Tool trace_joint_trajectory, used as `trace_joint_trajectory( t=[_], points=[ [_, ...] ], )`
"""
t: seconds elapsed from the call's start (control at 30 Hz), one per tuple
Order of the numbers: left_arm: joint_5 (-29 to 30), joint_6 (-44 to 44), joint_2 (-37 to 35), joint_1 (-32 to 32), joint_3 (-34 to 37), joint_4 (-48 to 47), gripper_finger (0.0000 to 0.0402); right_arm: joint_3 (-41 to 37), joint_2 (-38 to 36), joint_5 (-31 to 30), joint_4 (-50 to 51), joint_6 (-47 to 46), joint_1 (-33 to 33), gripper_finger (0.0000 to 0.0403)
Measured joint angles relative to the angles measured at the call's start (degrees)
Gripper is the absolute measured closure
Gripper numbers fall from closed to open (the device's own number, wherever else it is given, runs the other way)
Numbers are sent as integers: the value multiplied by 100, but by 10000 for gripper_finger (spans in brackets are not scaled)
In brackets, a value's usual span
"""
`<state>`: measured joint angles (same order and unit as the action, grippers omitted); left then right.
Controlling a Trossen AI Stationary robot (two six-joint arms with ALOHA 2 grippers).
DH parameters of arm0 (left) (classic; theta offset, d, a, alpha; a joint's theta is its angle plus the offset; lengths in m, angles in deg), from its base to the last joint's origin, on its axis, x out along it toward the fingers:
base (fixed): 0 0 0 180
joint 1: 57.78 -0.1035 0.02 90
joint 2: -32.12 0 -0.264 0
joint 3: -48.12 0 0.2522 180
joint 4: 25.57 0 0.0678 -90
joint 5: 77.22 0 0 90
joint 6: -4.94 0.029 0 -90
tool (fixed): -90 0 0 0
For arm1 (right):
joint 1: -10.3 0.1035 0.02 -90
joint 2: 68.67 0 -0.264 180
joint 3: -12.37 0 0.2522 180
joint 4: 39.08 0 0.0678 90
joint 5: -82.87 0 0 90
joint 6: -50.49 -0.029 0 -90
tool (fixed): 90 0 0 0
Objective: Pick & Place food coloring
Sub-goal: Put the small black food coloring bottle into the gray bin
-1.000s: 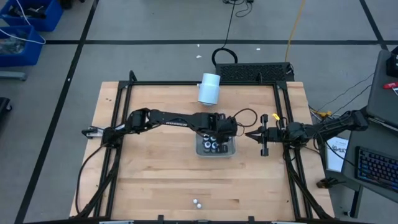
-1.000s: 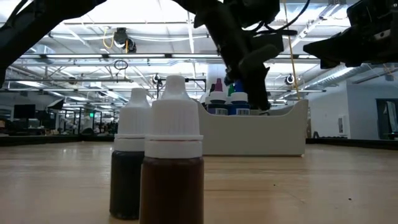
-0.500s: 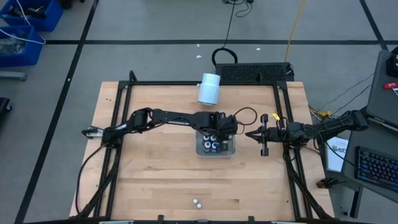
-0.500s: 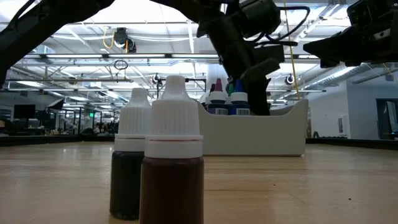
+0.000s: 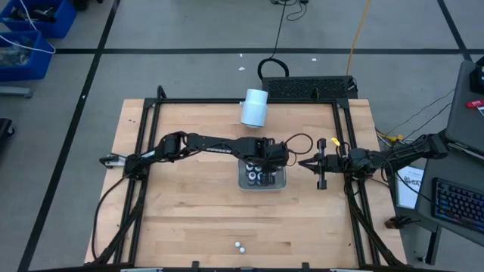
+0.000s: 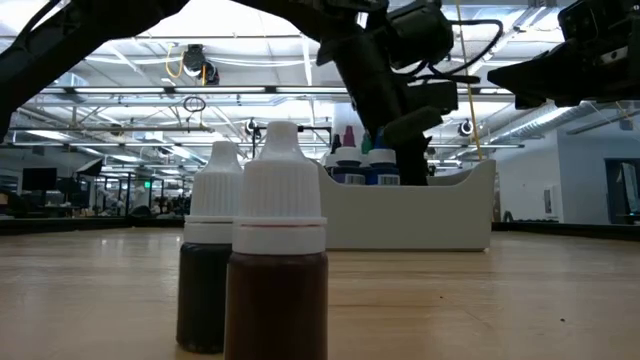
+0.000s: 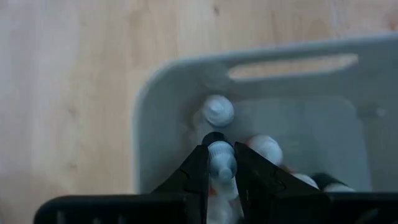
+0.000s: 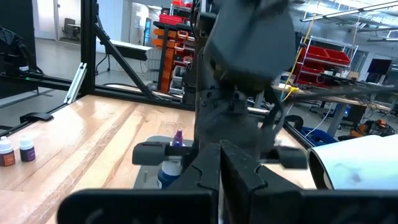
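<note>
A grey tray at the table's middle holds several food coloring bottles with white caps; the low view shows blue ones standing in it. My left gripper reaches down into the tray, slightly open around one white-capped bottle. Two more bottles stand on their bases near the table's front edge, large in the low view. My right gripper waits shut at the right of the tray, holding nothing. My left gripper has the bottle's white cap between its two fingers. The fingers slant down into the tray from the table's left side. The bottle's body is hidden below the fingers; whether it stands on the tray's floor cannot be told.
A large white cylinder lies at the far edge of the table. A black frame runs round the wooden top. Bare wood lies between the tray and the two front bottles.
My left gripper has gone down into the tray with the bottle still between its fingers. The right arm has kept still.
</note>
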<state>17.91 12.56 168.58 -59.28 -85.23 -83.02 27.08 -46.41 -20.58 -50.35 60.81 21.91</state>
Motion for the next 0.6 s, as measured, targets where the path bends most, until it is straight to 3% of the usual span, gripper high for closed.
trace_joint_trajectory(
  t=[0.6],
  points=[
    [-156,179,79,-19,-3,155,305,0,1,2,-19,-5,0,399]
  ],
)
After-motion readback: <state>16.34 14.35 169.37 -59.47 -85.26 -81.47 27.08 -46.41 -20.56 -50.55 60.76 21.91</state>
